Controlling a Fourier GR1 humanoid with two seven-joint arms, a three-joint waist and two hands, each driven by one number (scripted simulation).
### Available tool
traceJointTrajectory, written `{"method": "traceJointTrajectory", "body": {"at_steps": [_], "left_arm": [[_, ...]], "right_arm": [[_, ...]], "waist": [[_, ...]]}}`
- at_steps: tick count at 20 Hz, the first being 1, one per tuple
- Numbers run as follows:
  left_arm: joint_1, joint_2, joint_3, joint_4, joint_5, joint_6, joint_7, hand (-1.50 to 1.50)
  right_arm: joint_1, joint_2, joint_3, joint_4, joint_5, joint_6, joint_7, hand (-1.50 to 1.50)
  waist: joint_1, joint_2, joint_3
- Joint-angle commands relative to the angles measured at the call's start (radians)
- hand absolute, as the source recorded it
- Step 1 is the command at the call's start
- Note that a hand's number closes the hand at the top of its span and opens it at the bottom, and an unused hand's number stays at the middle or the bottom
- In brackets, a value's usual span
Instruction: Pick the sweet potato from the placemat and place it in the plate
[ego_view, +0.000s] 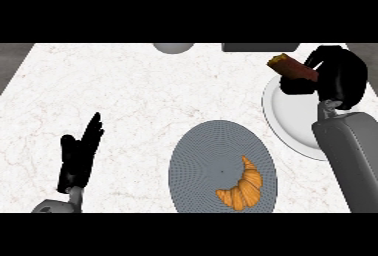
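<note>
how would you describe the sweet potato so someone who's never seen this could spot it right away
Start at the white plate at the counter's right edge. Over its upper rim the right robot hand, black, is curled round a stubby reddish-brown piece with an orange cut end: the sweet potato. The only other food, the golden curved croissant, lies on the grey placemat.

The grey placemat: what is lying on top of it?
Only a croissant lies on the placemat. The right hand holds the sweet potato above the plate.

The right forearm (347, 155) hides the plate's (291, 117) right side; the right hand (336, 75) covers part of the sweet potato (291, 67).
</note>
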Motion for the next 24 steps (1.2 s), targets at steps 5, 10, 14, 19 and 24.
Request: {"method": "traceJointTrajectory", "body": {"at_steps": [5, 10, 14, 19, 24], "left_arm": [[-0.091, -0.038, 0.021, 0.094, -0.034, -0.025, 0.007, 0.00], [0.030, -0.020, 0.032, 0.008, -0.008, -0.061, -0.037, 0.00], [-0.030, -0.028, 0.050, 0.038, -0.024, -0.042, -0.018, 0.00], [-0.011, -0.014, 0.066, 0.017, -0.034, -0.055, -0.002, 0.00], [-0.018, -0.035, 0.061, -0.008, -0.045, -0.043, 0.031, 0.00]], "right_arm": [[-0.056, -0.051, -0.133, 0.312, -0.051, -0.052, -0.198, 1.50], [-0.035, -0.055, -0.177, 0.405, -0.158, 0.059, -0.281, 1.50], [-0.033, -0.051, -0.206, 0.498, -0.239, 0.169, -0.359, 1.50], [-0.017, -0.081, -0.223, 0.636, -0.246, 0.217, -0.457, -1.50], [-0.006, -0.058, -0.266, 0.548, -0.334, 0.198, -0.637, -1.50]], "waist": [[0.005, 0.005, 0.000], [0.011, 0.003, 0.000], [0.004, 0.004, 0.000], [0.007, 0.004, 0.001], [0.000, 0.000, 0.001]]}}
